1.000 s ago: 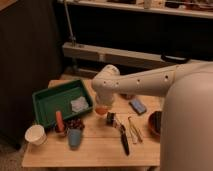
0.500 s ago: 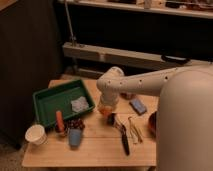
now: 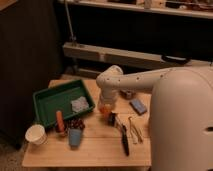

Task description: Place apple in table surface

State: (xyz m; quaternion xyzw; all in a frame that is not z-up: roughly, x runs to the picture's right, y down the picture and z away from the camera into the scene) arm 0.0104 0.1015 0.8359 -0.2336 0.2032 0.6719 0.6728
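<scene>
The apple [image 3: 104, 108], small and orange-yellow, sits at the tip of my white arm, just right of the green tray. My gripper [image 3: 106, 111] points down from the arm's bend and is opening at the apple, low over the table surface [image 3: 100, 147]. I cannot tell whether the apple touches the light tan wood. A small dark object shows just below and to the right of the fruit.
A green tray [image 3: 46, 103] with a white crumpled item [image 3: 80, 104] lies at the left. In front of it stand a white cup [image 3: 36, 134], a carrot-like object [image 3: 60, 121] and a blue cup [image 3: 75, 136]. A black tool [image 3: 124, 141], tongs [image 3: 135, 128] and a blue block [image 3: 138, 105] lie to the right.
The arm has swung a little to the right, and the apple has moved with the gripper away from the tray's edge. Nothing else on the table has shifted.
</scene>
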